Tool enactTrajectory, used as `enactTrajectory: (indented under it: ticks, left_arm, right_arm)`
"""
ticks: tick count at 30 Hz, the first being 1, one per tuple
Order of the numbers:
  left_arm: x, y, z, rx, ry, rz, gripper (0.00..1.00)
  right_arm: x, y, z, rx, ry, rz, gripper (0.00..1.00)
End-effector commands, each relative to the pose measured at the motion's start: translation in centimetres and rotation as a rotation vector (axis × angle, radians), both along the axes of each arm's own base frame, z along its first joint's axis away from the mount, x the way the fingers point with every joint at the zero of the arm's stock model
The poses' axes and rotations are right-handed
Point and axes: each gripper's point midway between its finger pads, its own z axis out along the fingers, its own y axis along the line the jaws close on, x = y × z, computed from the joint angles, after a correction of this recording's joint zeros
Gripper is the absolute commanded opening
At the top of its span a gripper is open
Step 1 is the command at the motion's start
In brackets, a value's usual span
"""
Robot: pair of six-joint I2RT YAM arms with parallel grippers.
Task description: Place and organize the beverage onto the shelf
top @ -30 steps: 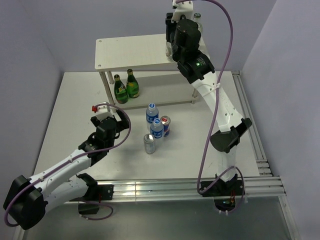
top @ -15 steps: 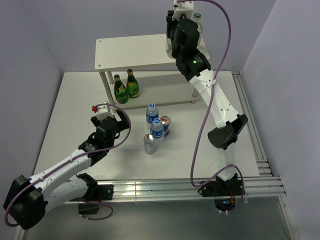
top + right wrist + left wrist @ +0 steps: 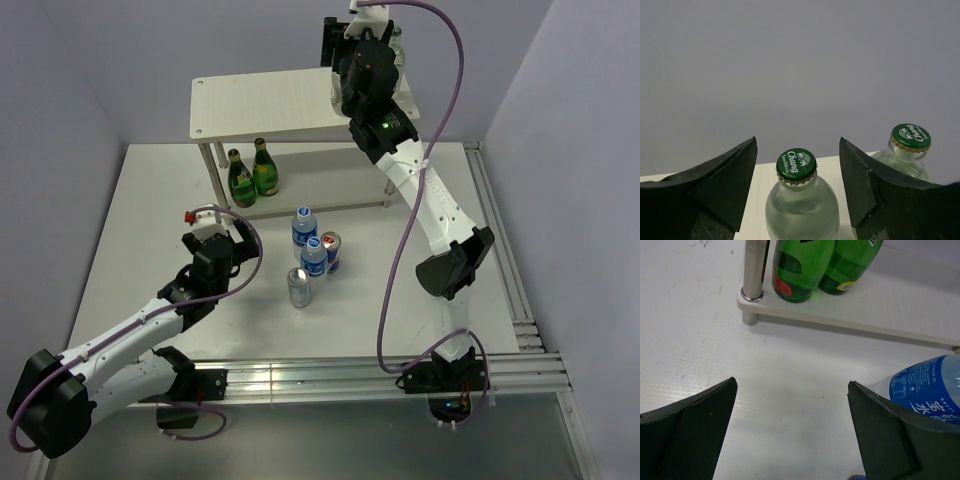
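Note:
The shelf (image 3: 265, 105) stands at the back of the table. On its top board (image 3: 759, 192) a clear glass bottle (image 3: 801, 210) with a green cap stands between my right gripper's (image 3: 798, 145) open jaws, with a gap on each side. A second clear bottle (image 3: 907, 155) stands just to its right, its top showing behind the arm (image 3: 397, 36). Two green bottles (image 3: 240, 180) (image 3: 265, 168) stand on the lower board (image 3: 890, 315). My left gripper (image 3: 792, 382) hangs open over bare table, just left of a blue-labelled water bottle (image 3: 930, 385).
On the table in front of the shelf stand two water bottles (image 3: 304, 228) (image 3: 314, 257), a red and blue can (image 3: 331, 250) and a silver can (image 3: 299, 287). A shelf leg (image 3: 753, 270) stands beside the green bottles. Walls close in the table on three sides.
My right gripper's jaws have opened off the clear bottle on the top board, and its wrist has shifted slightly. The left arm has not moved.

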Motion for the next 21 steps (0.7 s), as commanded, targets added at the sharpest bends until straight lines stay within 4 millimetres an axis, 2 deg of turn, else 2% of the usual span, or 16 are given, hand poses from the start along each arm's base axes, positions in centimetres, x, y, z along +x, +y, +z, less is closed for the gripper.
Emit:
enactTrajectory:
  ticks: [1,4,5,6,8,9,10,11,12,13,14,16,18,20,21]
  left_arm:
    - [0.2,0.0,0.7,-0.009,-0.022,0.001,0.99]
    - [0.2,0.1,0.8,-0.012,-0.025,0.001,0.99]
    - [0.2,0.2,0.7,-0.010,-0.024,0.004,0.99]
    - [0.2,0.1,0.8,-0.011,-0.026,0.004,0.99]
    - [0.1,0.2,0.8,-0.010,-0.025,0.004,0.99]
    - [0.2,0.2,0.8,-0.012,-0.025,0.006,0.99]
    - [0.2,0.2,0.8,-0.012,-0.026,0.006,0.99]
    - [0.1,0.2,0.8,-0.012,-0.026,0.006,0.99]
    - [0.1,0.2,0.8,-0.013,-0.026,0.004,0.99]
    - [0.1,0.2,0.8,-0.014,-0.027,0.003,0.99]
    - [0.1,0.2,0.9,-0.016,-0.028,0.005,0.99]
    - [0.0,0.2,0.9,-0.017,-0.028,0.002,0.99]
    - [0.0,0.2,0.9,-0.017,-0.029,0.003,0.99]
    - [0.0,0.2,0.9,-0.016,-0.028,0.005,0.99]
    - [0.0,0.3,0.9,-0.018,-0.030,0.006,0.99]
  right_arm:
    - [-1.7,-1.3,3.4,0.061,-0.084,-0.011,0.74]
    - [-2.0,-1.4,3.4,0.064,-0.081,-0.015,0.77]
    - [-2.1,-1.5,3.3,0.064,-0.077,-0.019,0.86]
    - [-2.1,-1.2,2.6,0.056,-0.060,-0.019,0.89]
    - [-3.3,-1.7,3.2,0.068,-0.073,-0.033,0.94]
    - [-3.2,-1.5,2.0,0.060,-0.060,-0.037,0.95]
    - [-4.6,-1.7,3.0,0.073,-0.079,-0.030,0.96]
    - [-5.0,-1.7,2.9,0.078,-0.081,-0.029,0.97]
    - [-5.1,-1.4,1.9,0.072,-0.070,-0.024,0.97]
    - [-6.1,-1.6,2.6,0.086,-0.082,-0.016,0.97]
    - [-6.2,-1.6,2.0,0.080,-0.070,-0.018,0.98]
    - [-7.1,-1.9,2.4,0.090,-0.076,-0.022,0.98]
    - [-7.7,-1.7,1.8,0.088,-0.063,-0.031,0.98]
    - [-8.9,-1.6,2.0,0.099,-0.062,-0.029,0.98]
    - [-9.1,-1.4,0.7,0.091,-0.038,-0.038,0.98]
